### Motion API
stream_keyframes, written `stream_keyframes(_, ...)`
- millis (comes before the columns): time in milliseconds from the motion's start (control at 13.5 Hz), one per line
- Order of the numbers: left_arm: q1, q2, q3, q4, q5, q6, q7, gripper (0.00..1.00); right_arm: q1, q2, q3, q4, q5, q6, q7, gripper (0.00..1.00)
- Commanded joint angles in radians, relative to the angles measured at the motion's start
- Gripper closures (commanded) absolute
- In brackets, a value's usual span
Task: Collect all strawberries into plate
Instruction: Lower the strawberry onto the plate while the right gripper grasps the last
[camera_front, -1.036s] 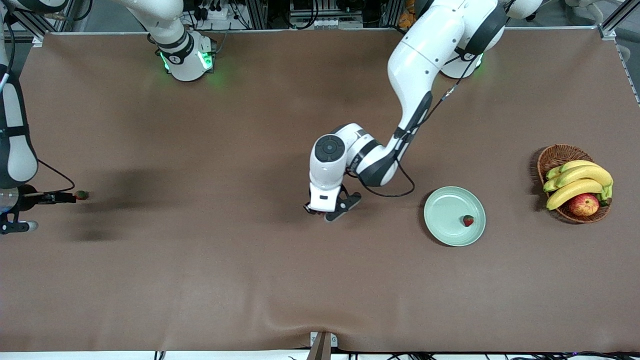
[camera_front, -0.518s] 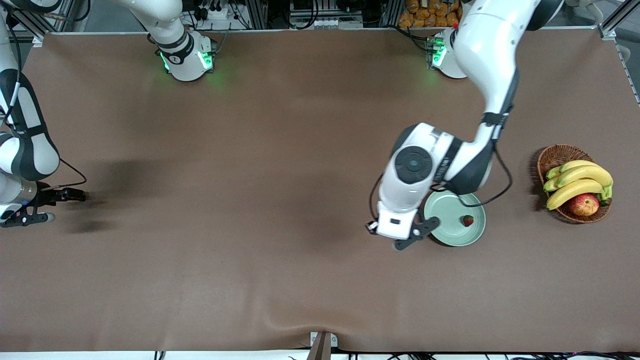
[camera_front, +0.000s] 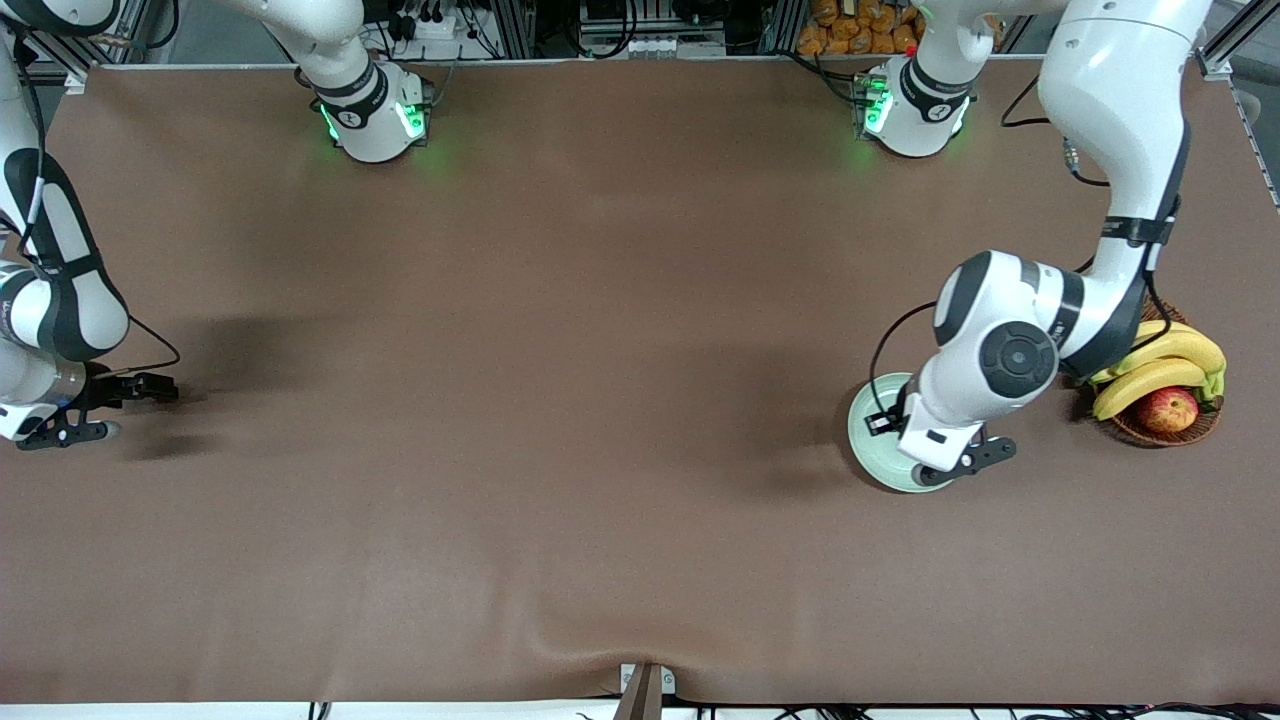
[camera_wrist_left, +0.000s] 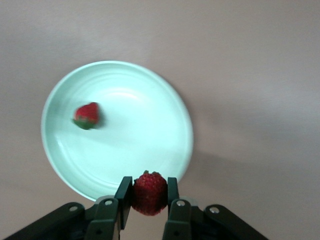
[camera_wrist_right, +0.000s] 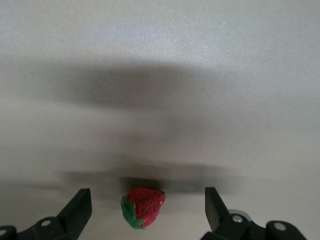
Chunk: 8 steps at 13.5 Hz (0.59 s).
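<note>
Now the left gripper (camera_wrist_left: 149, 200), pinching a strawberry (camera_wrist_left: 149, 193), had swung from mid-table to over the mint-green plate (camera_wrist_left: 150, 145) holding another berry (camera_wrist_left: 87, 115), while the right gripper (camera_wrist_right: 147, 212) straddled the third strawberry (camera_wrist_right: 143, 206), spread.

Brown table (camera_front: 560, 400) with plate (camera_front: 865, 440), fruit basket (camera_front: 1150, 432), three strawberries (camera_wrist_right: 143, 206).

A brown cloth covers the tabletop (camera_front: 560, 330), with metal framing (camera_front: 600, 25) and cables along the frame's top edge.
</note>
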Motion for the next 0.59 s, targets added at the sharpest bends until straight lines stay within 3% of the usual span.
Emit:
stream_keyframes(0, 0.066, -0.021, -0.018, -0.140, 0.027, 0.139, 0.064, 1.00, -0.038, -0.012, 0.026, -0.069, -0.029, 0.062, -0.005, 0.00)
stream_keyframes(148, 0.125, 0.002, -0.018, -0.220, 0.029, 0.291, 0.110, 1.00, -0.046, -0.014, 0.025, -0.075, -0.029, 0.075, -0.005, 0.00)
stream_keyframes(222, 0.127, 0.008, -0.018, -0.225, 0.029, 0.297, 0.111, 0.82, -0.046, -0.012, 0.025, -0.075, -0.029, 0.075, -0.005, 0.00)
stream_keyframes(296, 0.129, 0.012, -0.018, -0.225, 0.030, 0.298, 0.111, 0.47, -0.047, -0.014, 0.026, -0.075, -0.029, 0.072, -0.005, 0.06)
stream_keyframes(370, 0.130, 0.009, -0.018, -0.222, 0.029, 0.296, 0.107, 0.04, -0.049, -0.014, 0.026, -0.075, -0.029, 0.067, -0.005, 0.49)
stream_keyframes(444, 0.130, -0.004, -0.018, -0.222, 0.029, 0.293, 0.093, 0.00, -0.050, -0.015, 0.026, -0.075, -0.029, 0.064, -0.007, 0.79)
stream_keyframes(518, 0.129, -0.025, -0.019, -0.217, 0.029, 0.282, 0.087, 0.00, -0.055, -0.017, 0.026, -0.075, -0.029, 0.053, -0.010, 0.90)
